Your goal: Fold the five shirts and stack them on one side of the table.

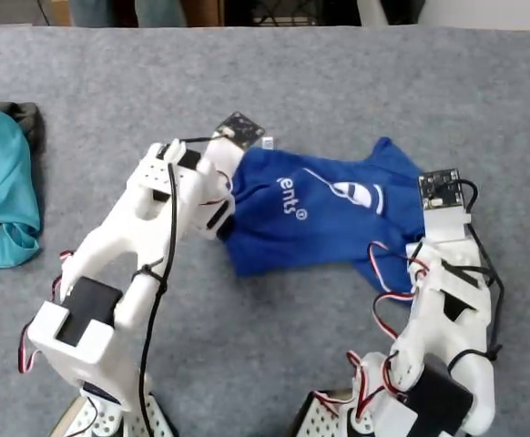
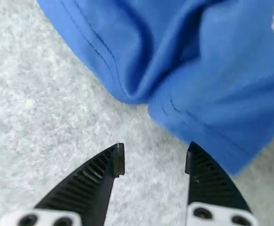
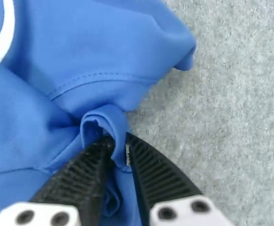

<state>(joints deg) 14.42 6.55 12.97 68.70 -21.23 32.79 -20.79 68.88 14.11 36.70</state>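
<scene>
Folding looks barely begun on the blue shirt (image 1: 320, 214) rumpled on the table (image 1: 338, 82): the right gripper (image 3: 119, 143) is clamped on a bunched fold at the shirt's edge, while the left gripper (image 2: 155, 155), jaws apart just beside its hem, likely must seize cloth next.

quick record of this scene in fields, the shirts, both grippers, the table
table: grey surface
blue shirt: crumpled in the middle of the table, between the two arms
teal shirt: at the table's edge, lying over a dark garment
left gripper: fingers open, over bare table beside the blue shirt's hem, holding nothing
right gripper: fingers shut on a fold of the blue shirt
</scene>
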